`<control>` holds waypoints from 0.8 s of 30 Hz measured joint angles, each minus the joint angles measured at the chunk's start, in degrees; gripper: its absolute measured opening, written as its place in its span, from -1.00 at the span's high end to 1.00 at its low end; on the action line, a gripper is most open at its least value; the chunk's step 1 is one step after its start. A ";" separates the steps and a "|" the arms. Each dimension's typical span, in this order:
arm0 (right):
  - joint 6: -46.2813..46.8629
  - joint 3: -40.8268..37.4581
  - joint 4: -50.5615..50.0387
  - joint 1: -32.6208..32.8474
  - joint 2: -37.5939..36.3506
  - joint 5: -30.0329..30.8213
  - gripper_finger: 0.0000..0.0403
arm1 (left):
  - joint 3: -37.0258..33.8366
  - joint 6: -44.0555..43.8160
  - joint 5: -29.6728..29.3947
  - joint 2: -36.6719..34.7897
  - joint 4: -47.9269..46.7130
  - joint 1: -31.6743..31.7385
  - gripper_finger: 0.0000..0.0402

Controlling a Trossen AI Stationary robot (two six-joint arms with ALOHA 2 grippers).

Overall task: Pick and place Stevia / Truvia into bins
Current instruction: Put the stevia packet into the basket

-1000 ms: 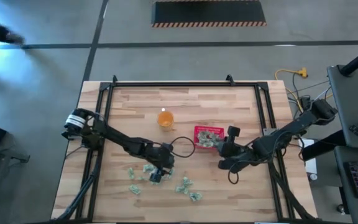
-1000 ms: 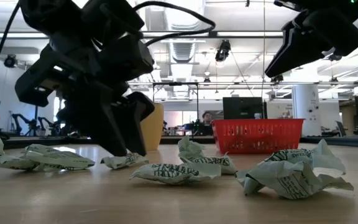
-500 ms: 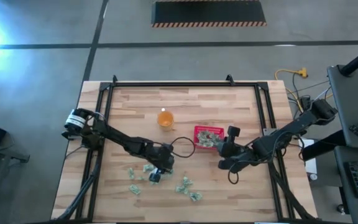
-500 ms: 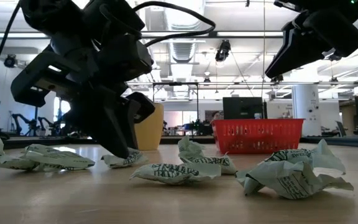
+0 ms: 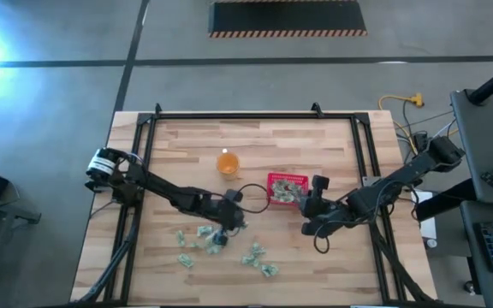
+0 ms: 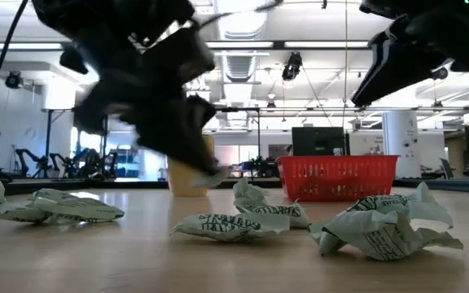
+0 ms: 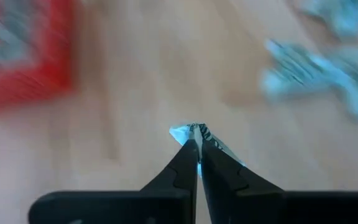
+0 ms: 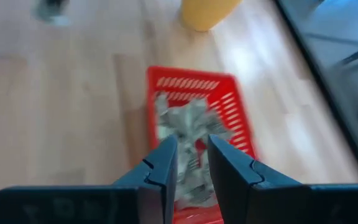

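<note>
Several crumpled green-and-white Stevia packets (image 5: 253, 254) lie on the wooden table near its front edge, and show close up in the low view (image 6: 230, 226). My left gripper (image 5: 220, 238) is above them, shut on one packet (image 7: 190, 131). The red basket (image 5: 286, 188) stands right of centre with several packets inside (image 8: 188, 118). My right gripper (image 8: 193, 163) hovers just over the basket's right side (image 5: 306, 202). It is open, with nothing between its fingers. My left gripper pinches one packet between its two fingers, at their very tips (image 7: 211, 143). The fingers slant down toward the table. The crumpled paper sticks out beyond the tips and hangs clear of the table (image 6: 215, 174).
A translucent orange cup (image 5: 228, 162) stands to the left of the basket, a little farther back. More packets lie at the left (image 6: 63, 205) and right (image 6: 381, 224) in the low view. Black frame rails (image 5: 144, 154) run along the table's edges.
My left gripper has shut on a packet that lay on the table and has risen, rolling a little. The packet now hangs clear of the wood. The other packets have stayed put.
</note>
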 joint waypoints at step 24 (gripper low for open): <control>0.60 0.13 1.22 0.20 0.04 -10.16 0.66 | 11.83 12.40 -4.19 10.92 23.70 11.96 1.00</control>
